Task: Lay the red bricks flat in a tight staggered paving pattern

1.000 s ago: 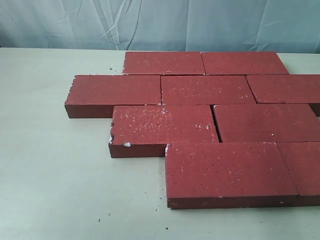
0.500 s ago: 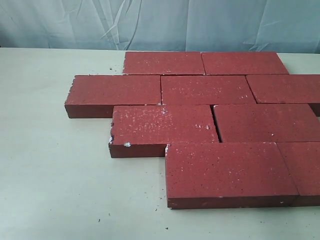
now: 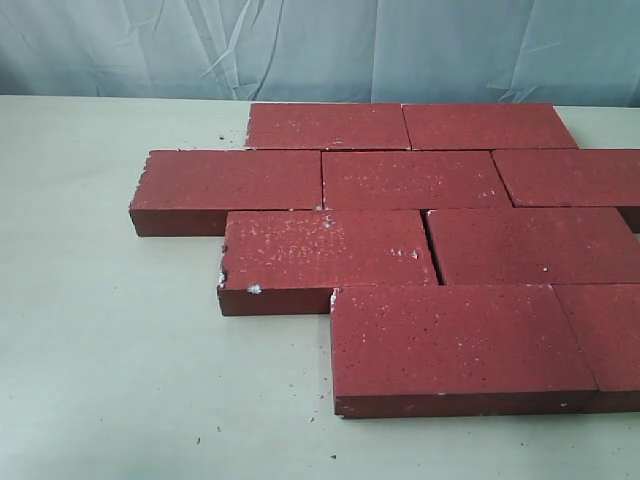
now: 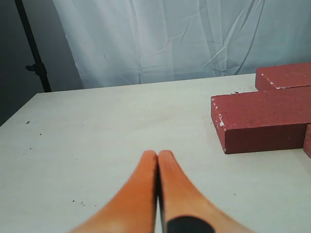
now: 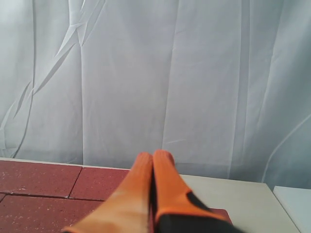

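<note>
red bricks (image 3: 415, 180) are lying flat in staggered rows, looking nearly finished. left claw (image 4: 158, 154) and right claw (image 5: 151, 155) are sitting closed, empty.

left gripper (image 4: 158, 154) with orange fingers pressed together, empty, right gripper (image 5: 152, 156) likewise closed, fingertips touching, holding nothing
</note>
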Motion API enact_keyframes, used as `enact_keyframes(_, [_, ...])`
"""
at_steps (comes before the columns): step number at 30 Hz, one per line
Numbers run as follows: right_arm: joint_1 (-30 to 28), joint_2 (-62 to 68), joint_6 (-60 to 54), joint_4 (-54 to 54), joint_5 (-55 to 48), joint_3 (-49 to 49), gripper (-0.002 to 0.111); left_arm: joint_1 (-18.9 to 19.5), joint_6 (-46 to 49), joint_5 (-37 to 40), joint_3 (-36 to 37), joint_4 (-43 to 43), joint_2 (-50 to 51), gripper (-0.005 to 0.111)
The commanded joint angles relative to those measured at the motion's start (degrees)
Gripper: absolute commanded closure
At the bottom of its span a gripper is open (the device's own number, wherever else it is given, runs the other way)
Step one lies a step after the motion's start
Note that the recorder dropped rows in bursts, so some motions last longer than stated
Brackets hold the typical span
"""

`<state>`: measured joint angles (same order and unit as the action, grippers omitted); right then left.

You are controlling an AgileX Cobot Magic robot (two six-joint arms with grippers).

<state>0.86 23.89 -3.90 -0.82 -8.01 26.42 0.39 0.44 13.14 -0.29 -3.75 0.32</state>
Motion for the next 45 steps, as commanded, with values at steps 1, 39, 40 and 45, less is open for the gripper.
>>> enact_keyframes(1, [-0.2,-0.3,0.0,0.1,0.7,-0.3,0.109,0.1,-0.1,0.1,0.3,0.5,-0.3,0.107])
enact_keyframes(39, [-8.2,-11.7,3.4,0.8,2.7,-19.7,0.109,0.1,0.0,0.1,0.3,0.4,-0.3,0.107])
enact_keyframes(40, [-8.2,-12.6,3.5,1.2,2.7,-21.1,0.109,0.1,0.0,0.1,0.3,0.4,-0.3,0.107])
enact_keyframes(45, [-8.2,-17.2,3.9,1.4,2.6,-26.0,0.109,0.1,0.0,0.1,0.3,0.4,-0.3,0.107])
